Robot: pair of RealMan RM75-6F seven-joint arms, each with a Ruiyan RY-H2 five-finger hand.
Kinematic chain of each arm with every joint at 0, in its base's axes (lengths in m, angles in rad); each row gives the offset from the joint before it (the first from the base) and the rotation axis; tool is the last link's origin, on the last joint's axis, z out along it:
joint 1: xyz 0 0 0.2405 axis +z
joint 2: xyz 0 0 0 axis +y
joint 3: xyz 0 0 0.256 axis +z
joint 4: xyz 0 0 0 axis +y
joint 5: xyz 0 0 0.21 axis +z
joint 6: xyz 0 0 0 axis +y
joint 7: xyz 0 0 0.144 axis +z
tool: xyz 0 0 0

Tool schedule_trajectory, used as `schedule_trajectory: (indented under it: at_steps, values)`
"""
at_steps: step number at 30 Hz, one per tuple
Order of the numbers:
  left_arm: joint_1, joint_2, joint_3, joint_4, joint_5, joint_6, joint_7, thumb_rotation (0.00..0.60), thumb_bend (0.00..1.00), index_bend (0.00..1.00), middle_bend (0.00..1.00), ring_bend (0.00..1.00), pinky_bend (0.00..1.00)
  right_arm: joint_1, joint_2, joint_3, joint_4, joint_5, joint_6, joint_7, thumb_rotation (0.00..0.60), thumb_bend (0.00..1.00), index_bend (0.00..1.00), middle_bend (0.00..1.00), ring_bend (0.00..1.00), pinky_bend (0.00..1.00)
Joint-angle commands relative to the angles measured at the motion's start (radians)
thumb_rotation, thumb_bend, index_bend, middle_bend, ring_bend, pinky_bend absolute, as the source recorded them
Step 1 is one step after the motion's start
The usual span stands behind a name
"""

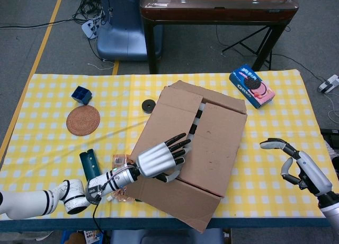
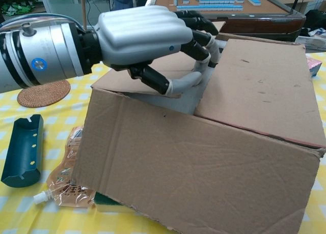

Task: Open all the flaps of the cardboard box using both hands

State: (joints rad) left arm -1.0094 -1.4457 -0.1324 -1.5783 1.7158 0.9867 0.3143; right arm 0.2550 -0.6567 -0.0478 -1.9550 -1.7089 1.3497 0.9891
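My left robot hand (image 1: 159, 160) hooks curled fingers under the cardboard box's (image 1: 212, 143) left flap (image 1: 169, 116); the seam runs straight ahead.

Robot lab: concrete floor (image 1: 32, 10), trailing cables (image 1: 87, 10), yellow checked table (image 1: 53, 143).

Brown cardboard box (image 1: 190, 148), yellow-white checked tablecloth (image 1: 53, 148), silver-black left hand (image 1: 159, 160), blue cookie pack (image 1: 252, 85), dark teal tray (image 1: 89, 166).
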Motion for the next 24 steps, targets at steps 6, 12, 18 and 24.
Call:
schedule_trajectory:
  at_steps: [6,12,18,24]
  values:
    - [0.015,0.054,-0.023,-0.056,-0.021,0.028,0.008,0.146,0.56,0.61,0.22,0.07,0.00,0.000,-0.007,0.003,0.004,0.003,-0.004,0.000,0.600,0.97,0.26,0.24,0.11,0.16]
    - [0.028,0.102,-0.037,-0.097,-0.034,0.044,0.025,0.147,0.56,0.61,0.22,0.07,0.00,0.001,-0.013,0.006,0.011,0.000,-0.002,0.008,0.600,0.97,0.25,0.24,0.11,0.16]
    - [0.046,0.146,-0.048,-0.121,-0.049,0.065,0.040,0.153,0.56,0.61,0.22,0.07,0.00,0.004,-0.011,0.009,0.011,-0.006,0.001,0.014,0.600,0.97,0.25,0.24,0.11,0.16]
    - [0.069,0.186,-0.054,-0.133,-0.051,0.097,0.048,0.154,0.56,0.61,0.22,0.07,0.00,0.004,-0.005,0.010,0.006,-0.009,0.001,0.015,0.600,0.97,0.25,0.24,0.11,0.16]
